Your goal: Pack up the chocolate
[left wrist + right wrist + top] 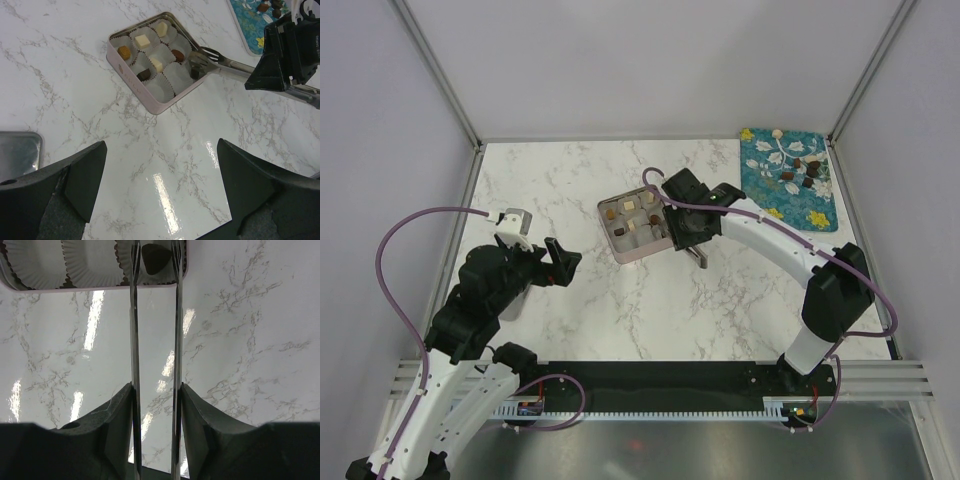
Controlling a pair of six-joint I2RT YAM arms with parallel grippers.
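Gripping the tongs point(134, 315) around their middle, the right gripper point(155, 390) sits at 3 o'clock of the tin point(620, 250) in the top view. The tongs stand narrow, arms almost parallel with a slim gap. One dark chocolate point(155, 259) lies between their tips, in a paper cup at the tin's 3 o'clock corner; I cannot tell whether the tips pinch it. Other cups hold brown and cream pieces, and two beside the dark one are bare. More pieces lie on the mat point(815, 215) at the table's point(720, 310) 2 o'clock corner. The left gripper point(161, 145) hovers at 9 o'clock of the tin, jaws wide apart, holding nothing. A lid point(17, 150) lies on the table at its 8 o'clock.
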